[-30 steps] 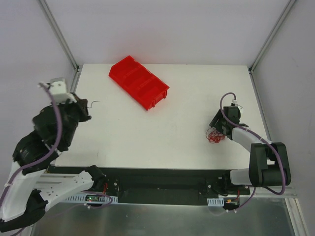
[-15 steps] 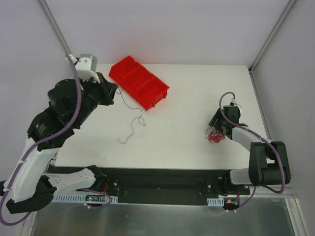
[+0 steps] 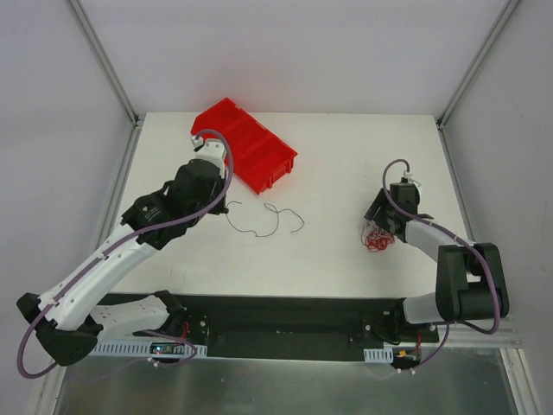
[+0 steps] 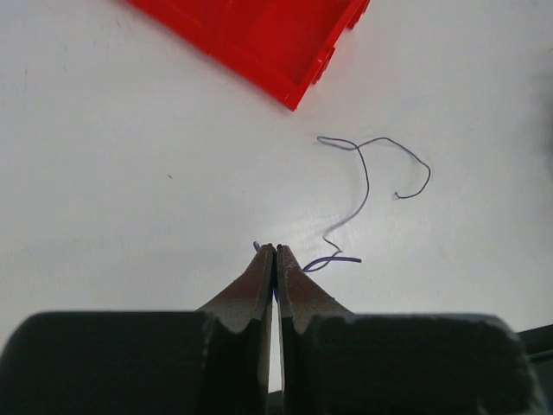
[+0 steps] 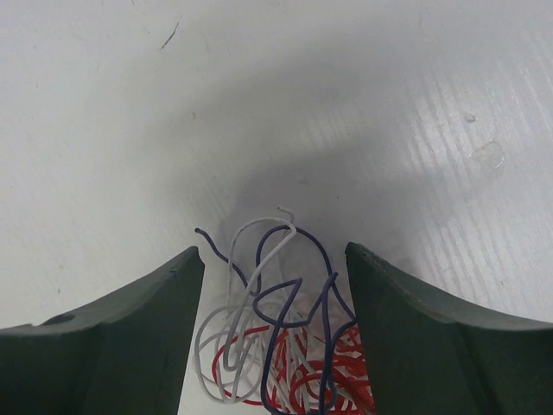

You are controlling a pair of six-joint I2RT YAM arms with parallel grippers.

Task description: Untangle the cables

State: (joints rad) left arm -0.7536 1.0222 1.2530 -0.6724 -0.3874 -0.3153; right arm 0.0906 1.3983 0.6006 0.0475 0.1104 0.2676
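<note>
A tangle of cables, red, white and dark purple, lies on the table's right side. My right gripper is open and its fingers stand on either side of the tangle. The wire loops rise between the fingers without being pinched. One dark purple cable lies loose in curls near the table's middle. My left gripper is shut on one end of it. In the left wrist view the strand trails from the closed fingertips away to the right.
A red compartment bin sits tilted at the back left of the white table, just beyond the left gripper; its corner shows above the loose strand. Metal frame posts stand at the back corners.
The left arm has swung from the table's left edge in toward the middle and come down partway, bringing the dark strand with it. The strand now lies on the table. The right arm has stayed still.
</note>
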